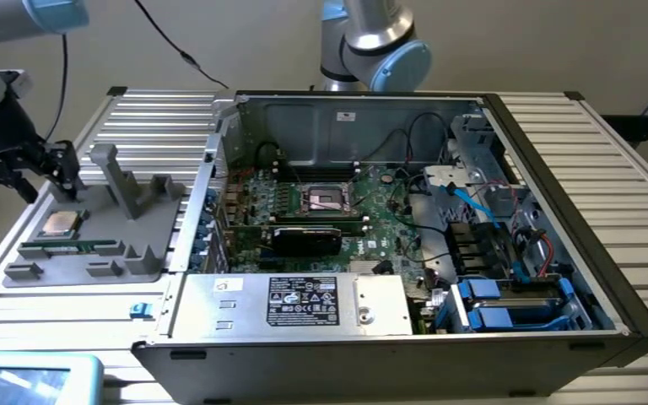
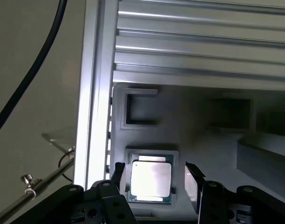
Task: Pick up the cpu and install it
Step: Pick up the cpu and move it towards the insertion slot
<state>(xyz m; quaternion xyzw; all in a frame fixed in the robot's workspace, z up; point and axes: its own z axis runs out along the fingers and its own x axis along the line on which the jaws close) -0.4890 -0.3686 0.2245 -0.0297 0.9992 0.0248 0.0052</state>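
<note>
The cpu (image 1: 60, 224), a small flat square chip with a shiny silver metal top and a thin tan-green rim, lay flat and face-up in a shallow recess of a grey moulded plastic holder (image 1: 88, 272). Being square, it had no marked long axis. Its edges ran parallel to the walls of the recess.

In the exterior view a long narrow green memory stick (image 1: 71, 248) lay just beside the cpu at its six o'clock, its long axis running from nine to three. The black-fingered tool (image 1: 40, 177) hung above the holder at the cpu's twelve o'clock, clear of it, with its jaws apart and gripping nothing.

The wrist view showed the cpu between the two black fingers (image 2: 118, 173), with a gap on each side. It also showed an empty square pocket (image 2: 141, 109) in the holder beyond the cpu.

The exterior view gave the wider setting. The holder sat on a ribbed aluminium desk (image 1: 623, 194). An open black computer case (image 1: 347, 126) stood at the holder's three o'clock, and inside it was a square metal-framed socket (image 1: 330, 198) with a dark centre, well apart from the cpu.
</note>
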